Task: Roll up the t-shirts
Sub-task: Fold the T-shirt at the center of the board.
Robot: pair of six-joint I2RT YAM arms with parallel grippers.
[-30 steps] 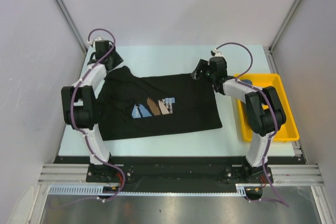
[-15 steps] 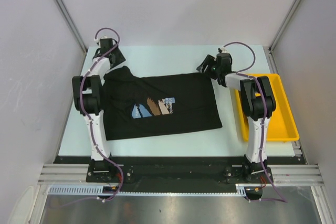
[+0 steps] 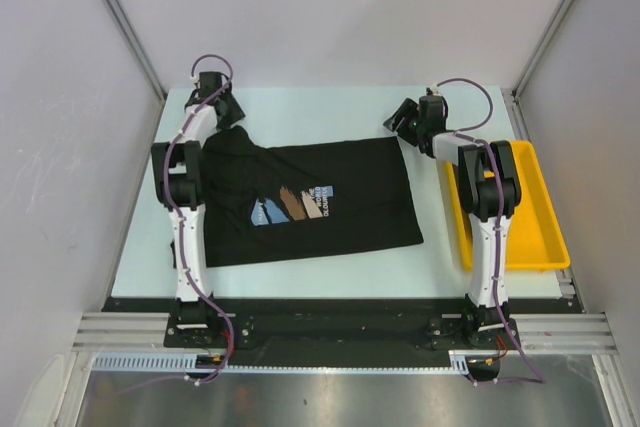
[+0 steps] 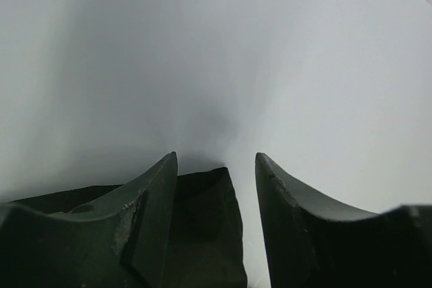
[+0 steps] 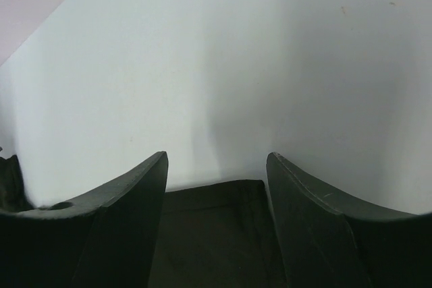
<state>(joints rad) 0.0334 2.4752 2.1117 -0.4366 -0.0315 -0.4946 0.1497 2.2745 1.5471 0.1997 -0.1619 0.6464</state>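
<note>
You're at the first grasp: left gripper (image 3: pixel 230 117) at 11 o'clock, right gripper (image 3: pixel 398 123) at 1, jaws parted over the tee's (image 3: pixel 310 202) far edge. Next, pinch both corners evenly.

The top camera looks steeply down from behind, arm bases (image 3: pixel 195 315) at frame bottom. Each wrist camera peers close and low past its own fingers (image 4: pixel 145 227); all share far corners of the black t-shirt (image 3: pixel 350 222).

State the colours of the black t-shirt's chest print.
Blue, brown and white print on the black cloth t-shirt; top external view.
</note>
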